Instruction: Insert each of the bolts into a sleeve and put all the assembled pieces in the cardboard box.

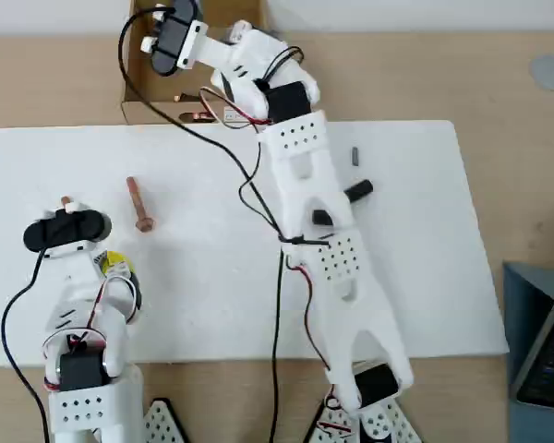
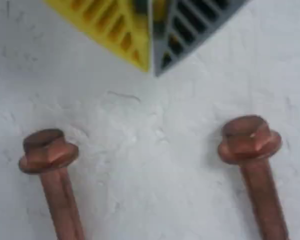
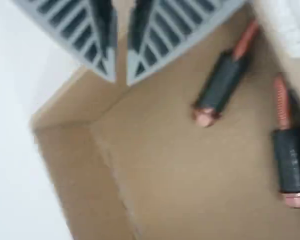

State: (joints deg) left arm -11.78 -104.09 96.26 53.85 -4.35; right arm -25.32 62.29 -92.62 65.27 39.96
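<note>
Two loose copper bolts lie on the white mat, one [image 1: 140, 205] [image 2: 250, 140] in the open, the other [image 1: 65, 199] [image 2: 47, 152] poking out from under my left gripper [image 1: 69, 221] [image 2: 151, 65]. That gripper hovers just above them, its yellow and grey fingers shut on nothing. Black sleeves [image 1: 357, 191] [image 1: 321, 218] lie beside the right arm. My right gripper [image 1: 166, 41] [image 3: 121, 75] hangs over the cardboard box [image 1: 129, 101] [image 3: 65, 165], shut to a thin slit and holding nothing. On the box floor lie at least three assembled pieces [image 3: 222, 85] [image 3: 290, 160].
The right arm stretches diagonally across the mat [image 1: 212, 305] from the near edge to the box. A small dark piece [image 1: 355, 156] lies near the sleeves. A grey device [image 1: 540, 351] sits off the mat at the right, and a round disc [image 1: 552, 71] at the far right.
</note>
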